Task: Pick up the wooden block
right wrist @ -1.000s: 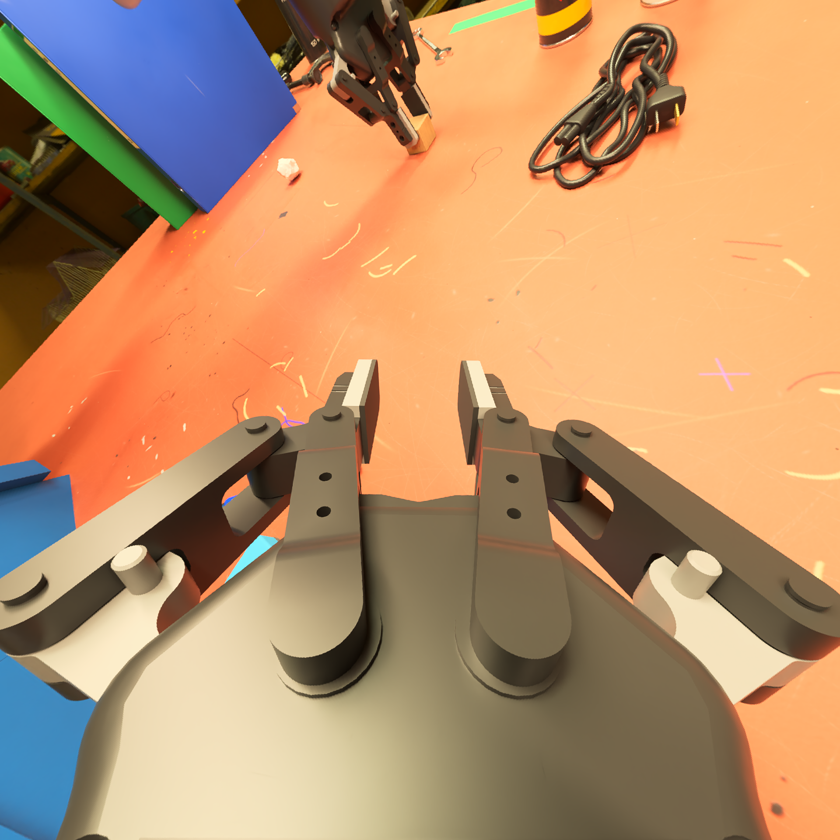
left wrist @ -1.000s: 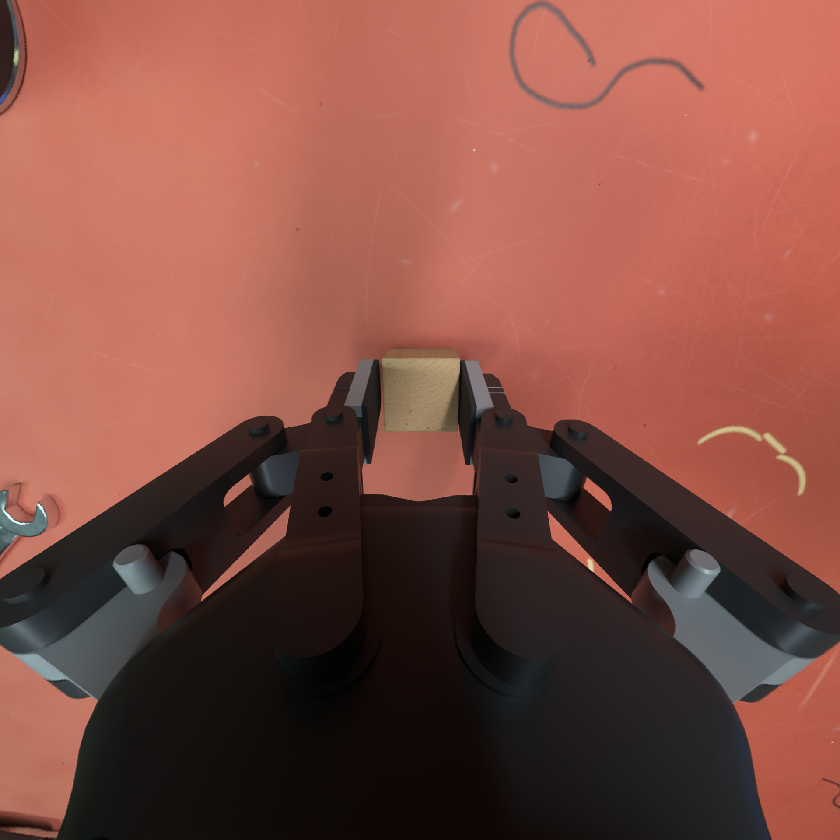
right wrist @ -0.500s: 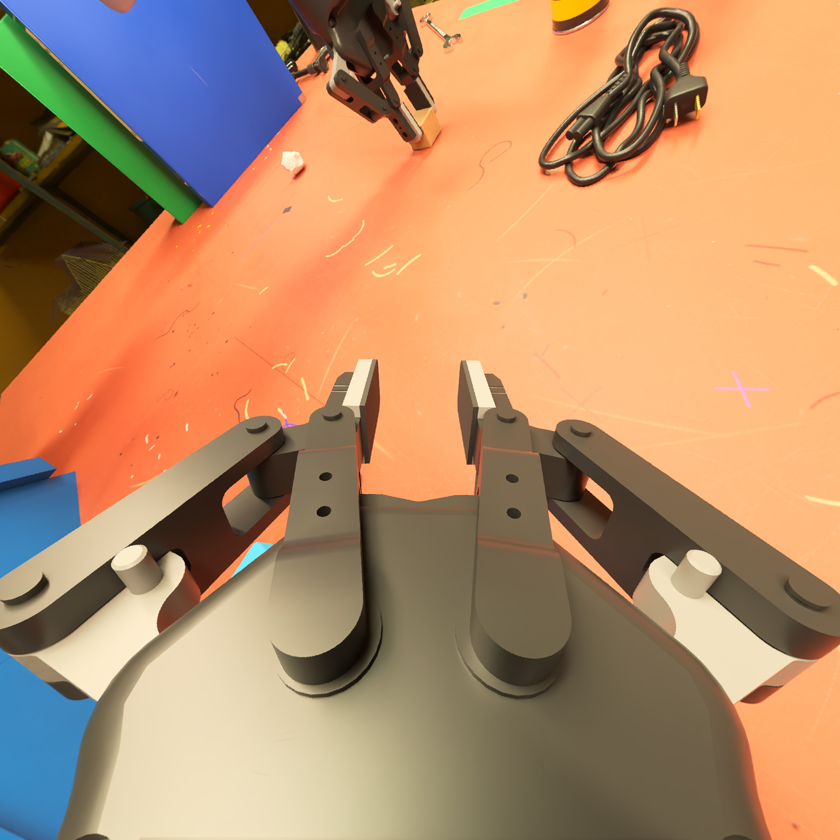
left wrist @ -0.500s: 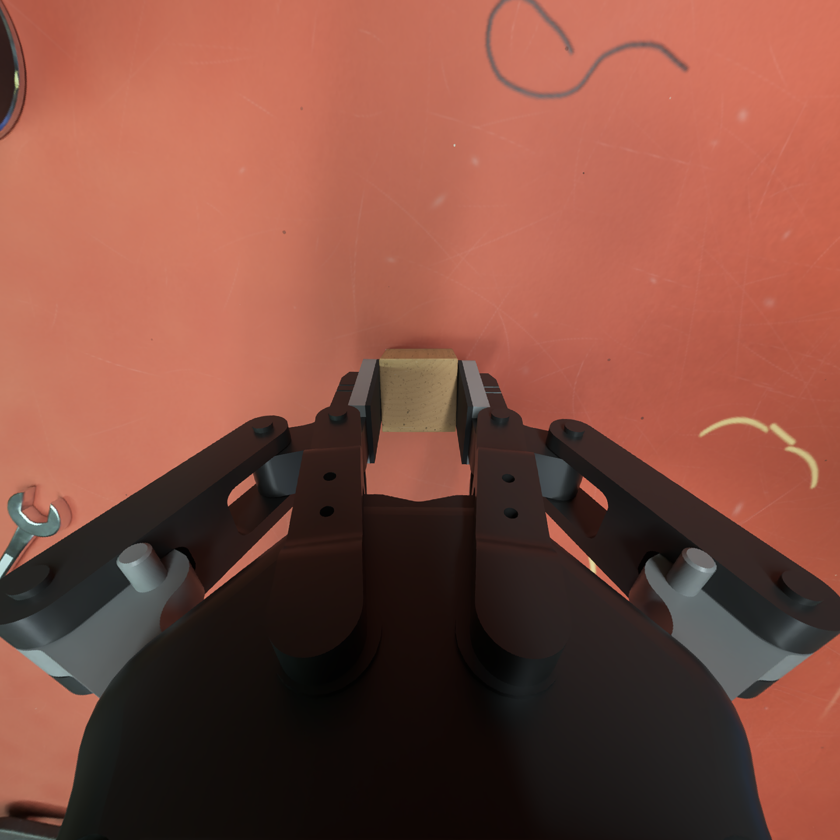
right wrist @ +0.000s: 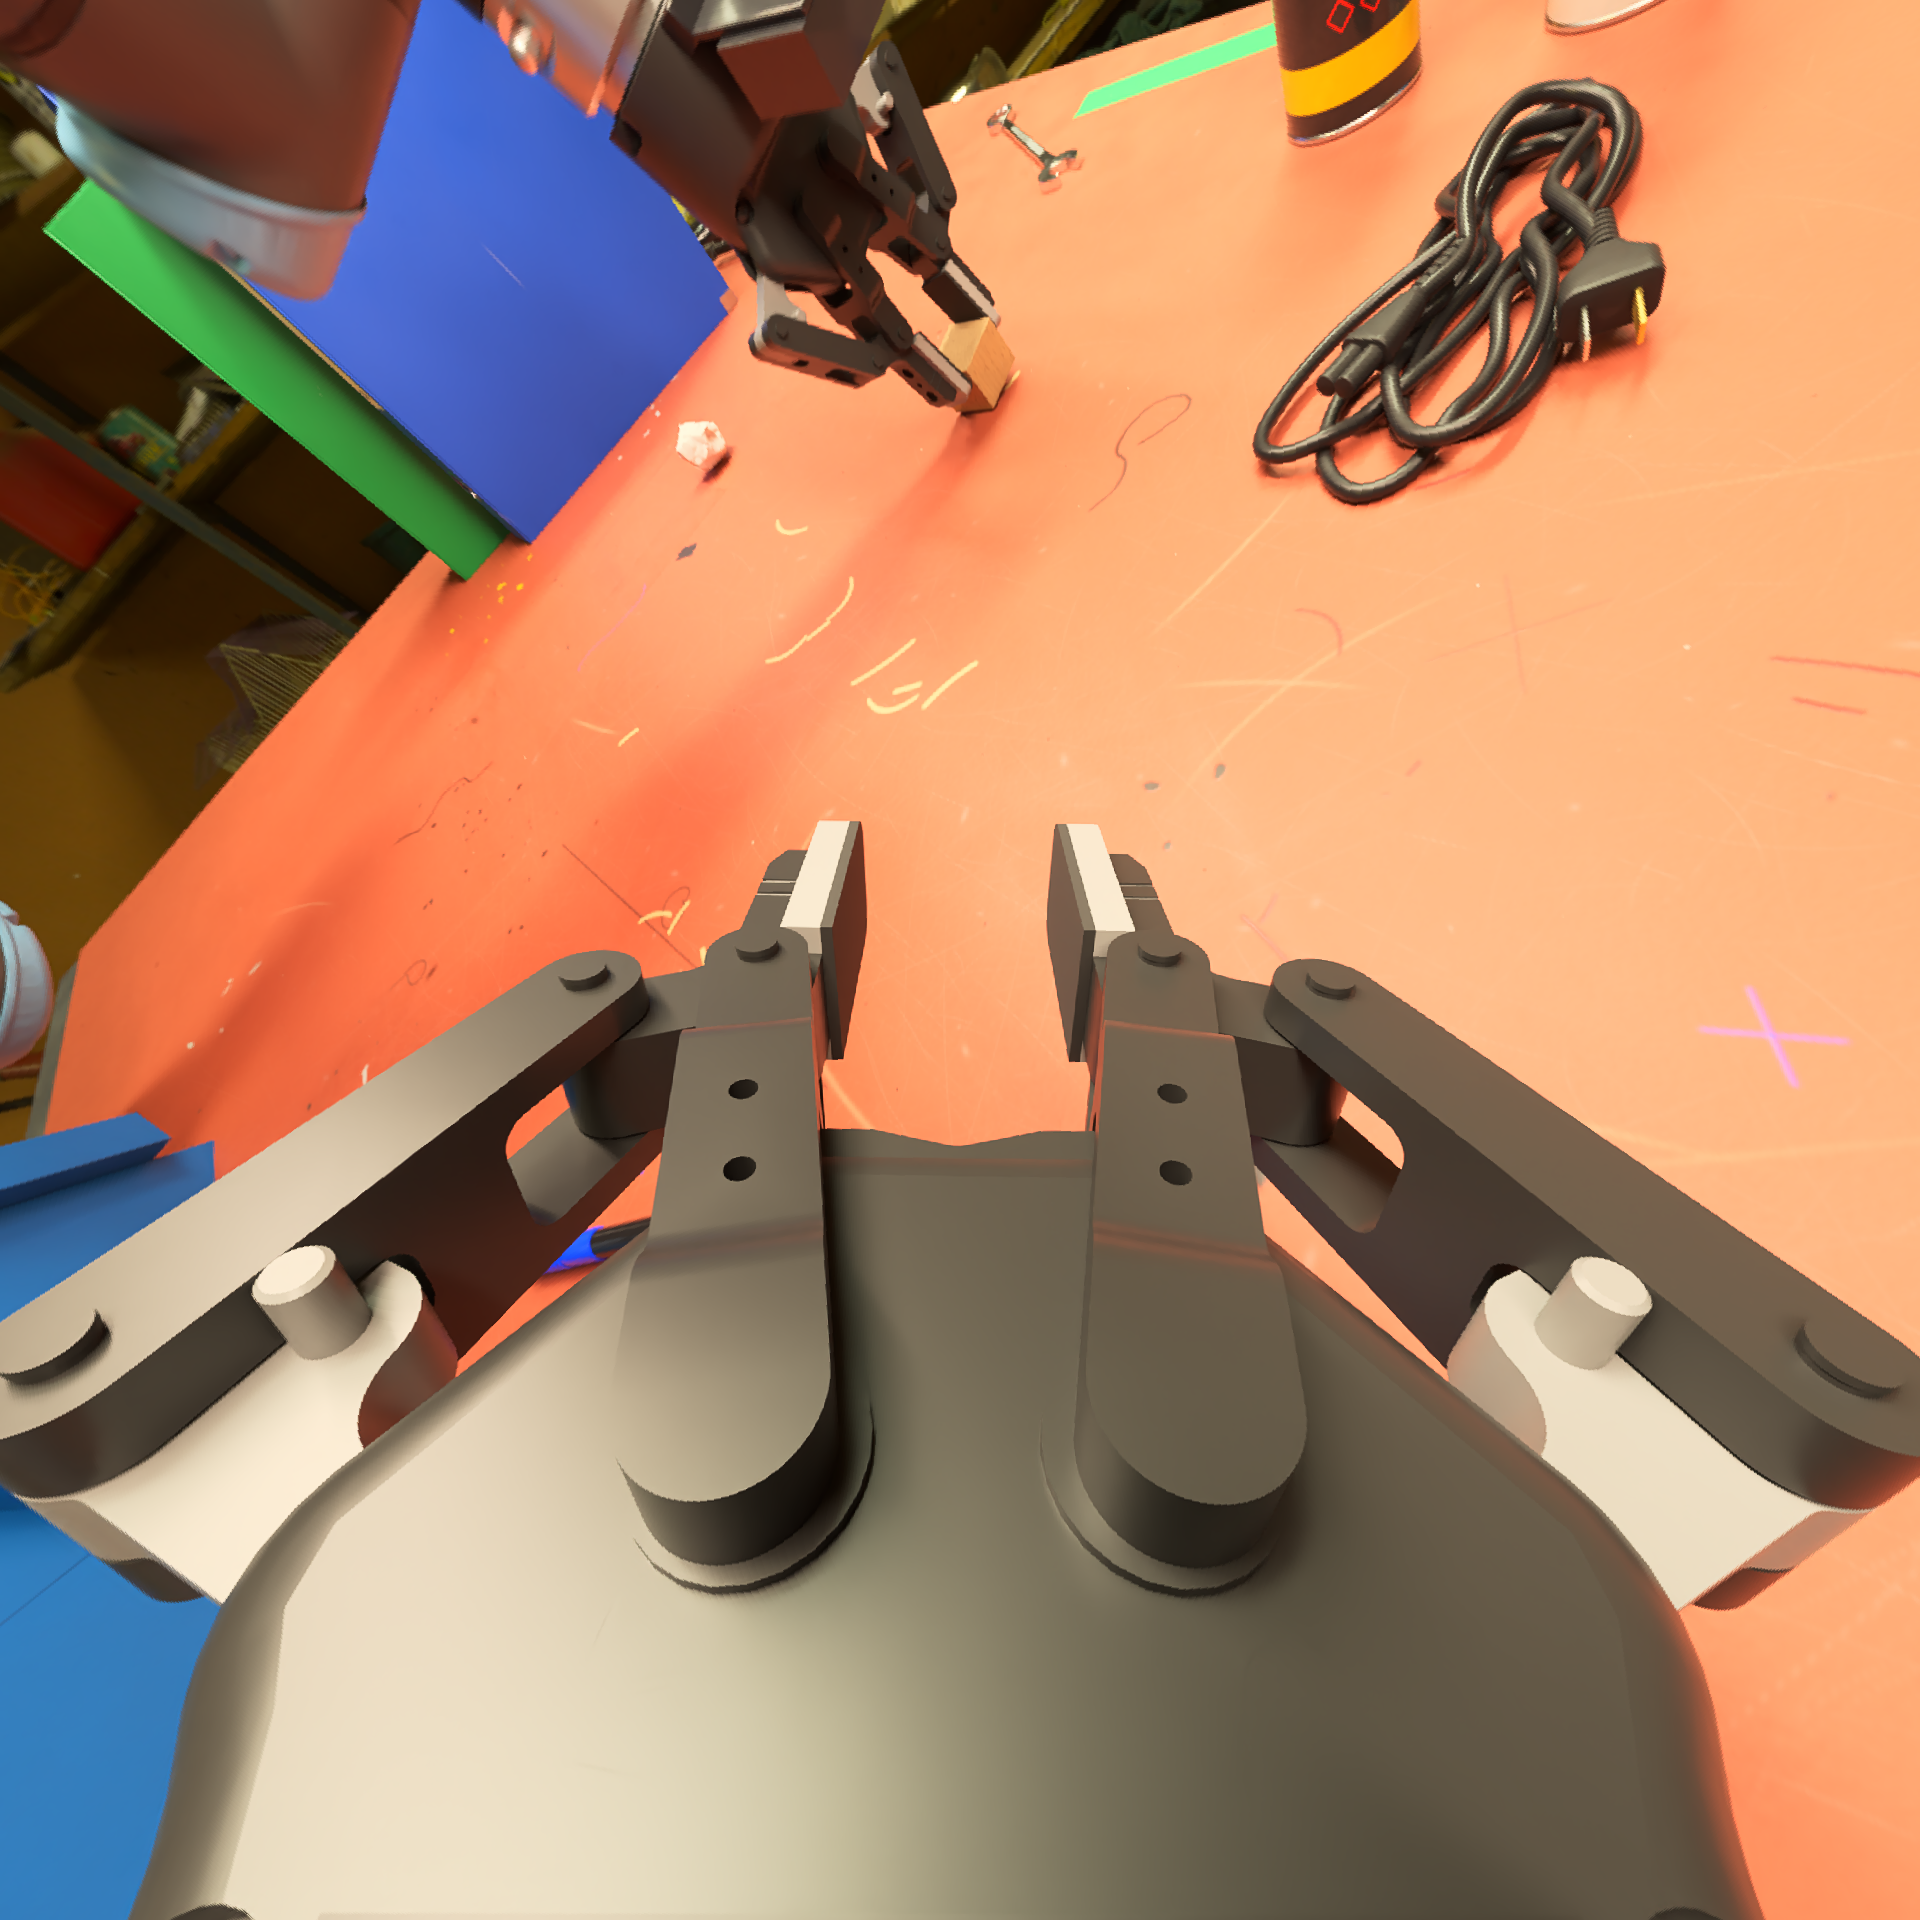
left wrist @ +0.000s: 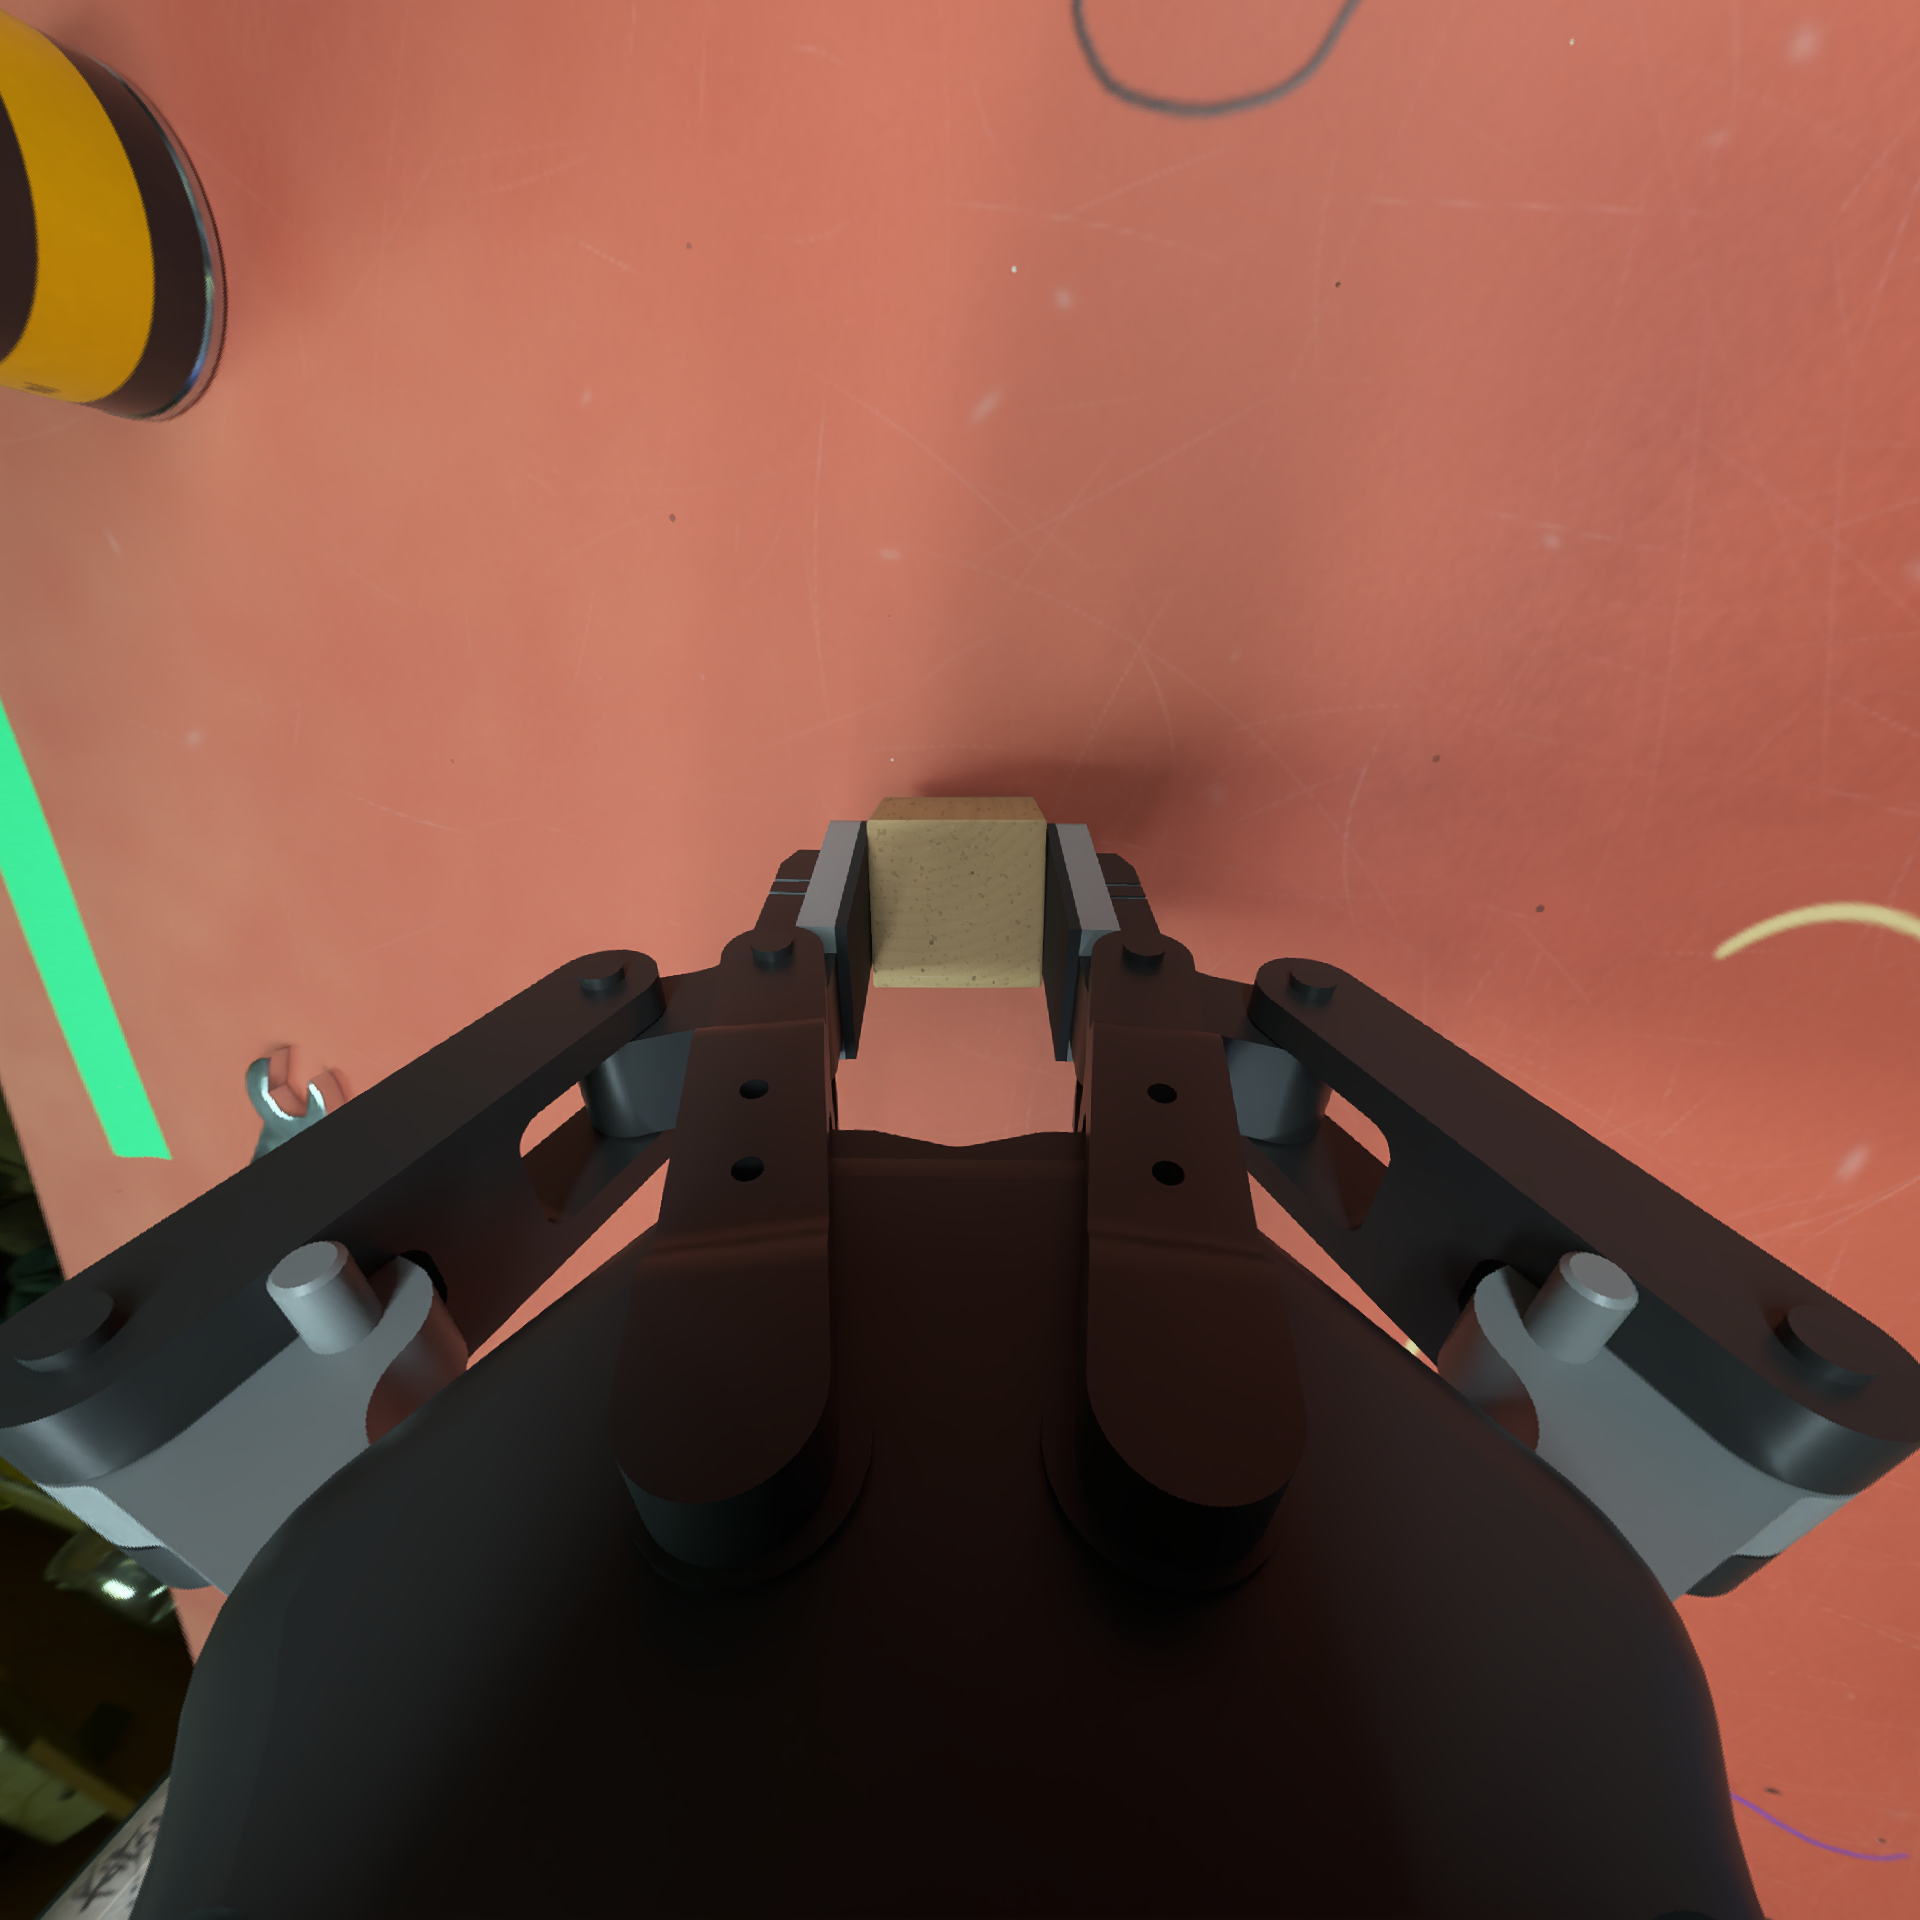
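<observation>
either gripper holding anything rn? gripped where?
The left gripper is shut on the wooden block, pads on two opposite side faces. The right gripper is open and holds nothing.

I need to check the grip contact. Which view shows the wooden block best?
The left wrist view: the wooden block fills the gap between the left gripper pads, close and centred. The right wrist view shows it only small and far off, partly hidden by that gripper's fingers.
</observation>
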Robot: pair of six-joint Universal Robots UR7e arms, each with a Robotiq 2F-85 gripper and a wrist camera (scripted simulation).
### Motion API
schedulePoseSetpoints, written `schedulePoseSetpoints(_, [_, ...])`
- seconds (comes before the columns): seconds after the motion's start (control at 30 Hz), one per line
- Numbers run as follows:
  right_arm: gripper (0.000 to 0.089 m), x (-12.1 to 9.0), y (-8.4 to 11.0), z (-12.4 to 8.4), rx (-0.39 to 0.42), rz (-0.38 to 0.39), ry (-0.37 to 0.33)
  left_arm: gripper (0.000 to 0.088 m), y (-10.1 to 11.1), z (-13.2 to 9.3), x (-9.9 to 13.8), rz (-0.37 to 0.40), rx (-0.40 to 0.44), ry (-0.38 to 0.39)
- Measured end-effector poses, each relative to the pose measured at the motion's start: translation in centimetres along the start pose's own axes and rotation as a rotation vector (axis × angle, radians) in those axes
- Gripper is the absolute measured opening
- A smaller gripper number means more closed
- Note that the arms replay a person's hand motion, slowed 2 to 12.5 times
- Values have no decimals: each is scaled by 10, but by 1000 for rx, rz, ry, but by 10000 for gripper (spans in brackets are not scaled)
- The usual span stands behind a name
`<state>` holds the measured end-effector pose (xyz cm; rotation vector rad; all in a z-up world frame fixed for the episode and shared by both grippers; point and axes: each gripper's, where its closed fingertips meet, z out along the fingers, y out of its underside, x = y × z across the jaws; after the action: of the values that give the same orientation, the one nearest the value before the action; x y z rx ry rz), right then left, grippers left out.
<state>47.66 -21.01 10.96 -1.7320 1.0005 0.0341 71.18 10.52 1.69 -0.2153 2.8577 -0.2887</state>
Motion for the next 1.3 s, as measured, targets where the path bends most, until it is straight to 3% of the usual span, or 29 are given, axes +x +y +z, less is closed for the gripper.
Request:
schedulePoseSetpoints(0.33, [343,1,-21,21,36,68,-74,285,3,-12,2,73,-9,-137])
schedulePoseSetpoints(0.67, [378,-1,-48,42,79,131,-160,285,-8,-40,6,102,42,-287])
schedulePoseSetpoints(0.97, [402,-3,-70,62,78,145,-185,285,-30,-77,15,103,142,-415])
schedulePoseSetpoints(1.3, [403,-18,-96,81,84,95,-206,285,-69,-124,41,84,318,-502])
